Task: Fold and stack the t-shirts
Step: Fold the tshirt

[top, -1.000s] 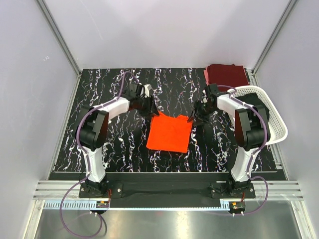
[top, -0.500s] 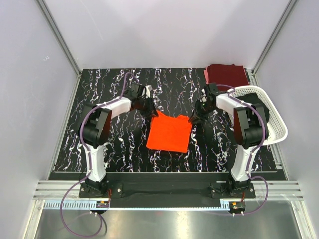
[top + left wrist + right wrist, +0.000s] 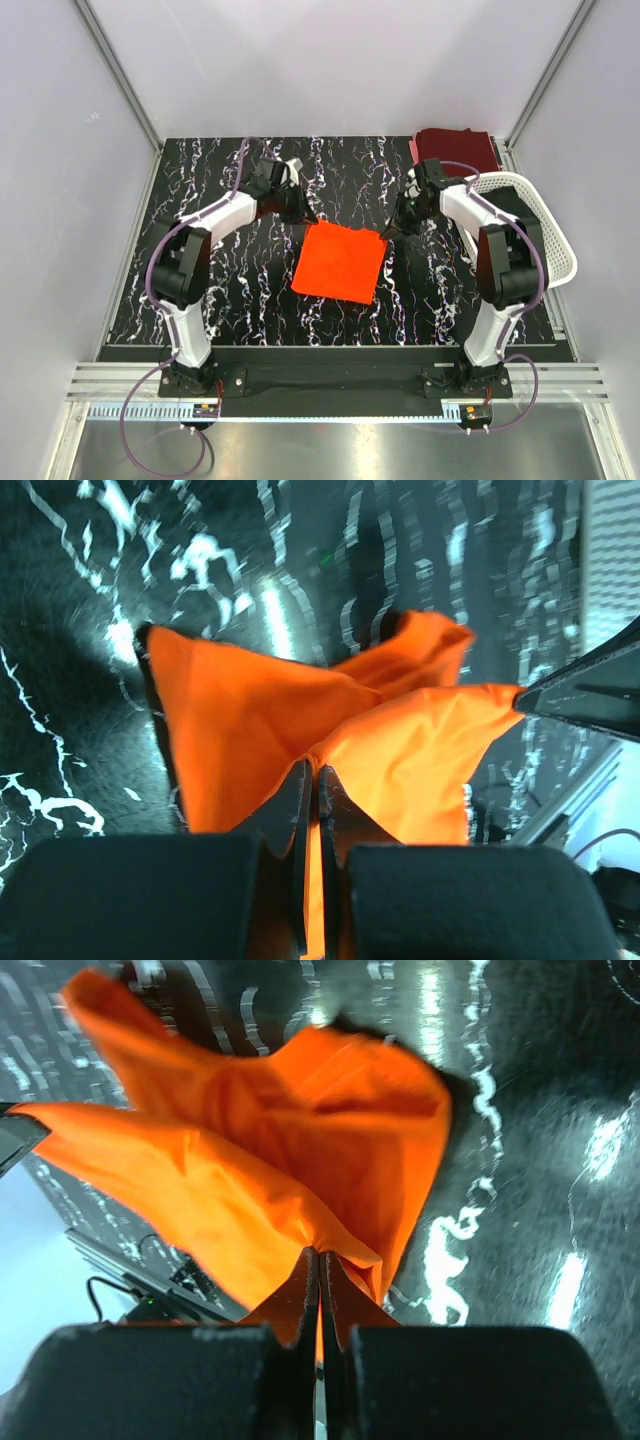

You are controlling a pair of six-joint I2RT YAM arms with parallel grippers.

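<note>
The left gripper (image 3: 315, 772) is seen pinched tight on the far left corner of the orange shirt (image 3: 340, 262). The right gripper (image 3: 320, 1256) is clamped the same way on the far right corner. Cloth is drawn up in a peak to each pair of jaws.

The shirt, already folded to a rough square, is laid at the middle of the table (image 3: 220, 190). A further fold is judged to be in hand, or else a lift toward the stack. Either way, both corners would need to be raised together and held level, so that the folded layers are not pulled apart.

The maroon shirt (image 3: 455, 150) is set folded at the far right corner, just beyond the basket (image 3: 555, 235). The black shirt is seen in the basket. The inside of the basket is partly hidden by the right arm. How many layers are caught in each grip cannot be told.
</note>
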